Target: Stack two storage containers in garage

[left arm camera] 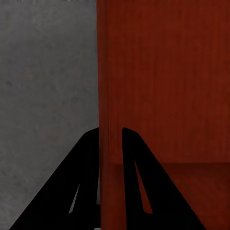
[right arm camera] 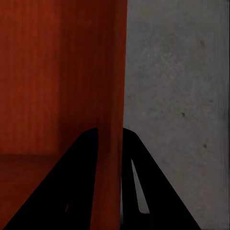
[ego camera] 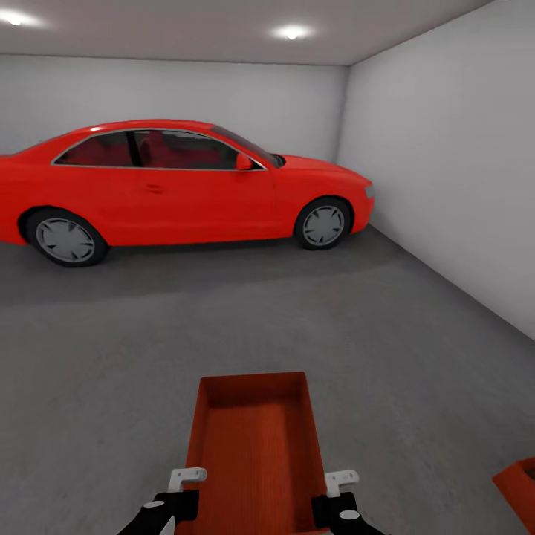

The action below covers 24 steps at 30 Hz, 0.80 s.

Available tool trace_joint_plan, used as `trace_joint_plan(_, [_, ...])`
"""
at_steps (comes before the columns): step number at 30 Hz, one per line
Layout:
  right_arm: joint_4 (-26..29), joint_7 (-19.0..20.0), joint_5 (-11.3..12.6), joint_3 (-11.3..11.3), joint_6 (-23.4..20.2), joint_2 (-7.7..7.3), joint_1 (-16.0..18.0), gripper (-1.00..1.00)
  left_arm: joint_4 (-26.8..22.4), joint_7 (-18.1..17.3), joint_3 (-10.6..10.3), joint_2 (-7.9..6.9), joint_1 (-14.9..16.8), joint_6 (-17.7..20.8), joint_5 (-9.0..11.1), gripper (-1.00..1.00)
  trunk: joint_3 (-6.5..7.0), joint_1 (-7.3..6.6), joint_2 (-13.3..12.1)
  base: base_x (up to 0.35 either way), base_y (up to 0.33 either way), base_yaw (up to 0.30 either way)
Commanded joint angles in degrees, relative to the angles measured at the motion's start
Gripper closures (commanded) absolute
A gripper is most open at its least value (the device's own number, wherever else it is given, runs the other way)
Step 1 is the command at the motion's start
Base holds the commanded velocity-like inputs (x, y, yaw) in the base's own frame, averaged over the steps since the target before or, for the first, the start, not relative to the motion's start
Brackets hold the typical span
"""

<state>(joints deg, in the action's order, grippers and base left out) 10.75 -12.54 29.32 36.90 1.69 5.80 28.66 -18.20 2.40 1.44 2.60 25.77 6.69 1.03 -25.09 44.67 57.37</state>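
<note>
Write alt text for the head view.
An open orange-red storage container is carried between the left end effector and right end effector, above a garage's grey concrete floor. A red car is parked ahead; a second container's corner shows lower right.

Both tools low at frame bottom, clamped.
Left tool (ego camera: 180,487) and right tool (ego camera: 336,490) each pinching a side wall of the container (ego camera: 256,446).

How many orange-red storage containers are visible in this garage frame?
2. One storage container is held between both grippers, front and centre; the second container sits on the floor at lower right, cut off by the frame edge.
</note>
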Motion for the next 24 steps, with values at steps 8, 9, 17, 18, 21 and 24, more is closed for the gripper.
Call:
trace_joint_plan(8, [-1.2,-0.3,1.4,-0.2,0.2,-0.81,0.1,1.00,-0.3,0.6,-0.6,-0.05,0.0,0.2,-0.7,1.00,-0.06,0.00,0.0,0.000,0.000,-0.258])
trace_joint_plan(9, [-1.2,-0.3,1.4,-0.2,0.2,-0.82,0.1,1.00,-0.3,0.6,-0.6,-0.05,0.0,0.2,-0.7,1.00,-0.06,0.00,0.0,0.000,0.000,-0.238])
trace_joint_plan(17, [-1.2,-0.3,1.5,-0.2,0.2,-0.88,0.1,1.00,-0.3,0.6,-0.7,-0.05,0.0,0.1,-0.7,1.00,-0.06,0.00,0.0,0.000,0.000,-0.233])
trace_joint_plan(18, [-1.2,-0.3,1.5,-0.2,0.2,-0.88,0.1,1.00,-0.3,0.6,-0.7,-0.05,0.0,0.1,-0.7,1.00,-0.06,0.00,0.0,0.000,0.000,-0.232])
trace_joint_plan(21, [-1.2,-0.3,1.5,-0.2,0.2,-0.88,0.1,1.00,-0.3,0.6,-0.8,-0.05,0.0,0.1,-0.7,1.00,-0.06,0.00,0.0,0.000,0.000,-0.232])
trace_joint_plan(24, [-1.2,-0.3,1.5,-0.2,0.2,-0.88,0.0,1.00,-0.3,0.6,-0.7,-0.05,0.0,0.1,-0.7,1.00,-0.06,0.00,0.0,0.000,0.000,-0.232])
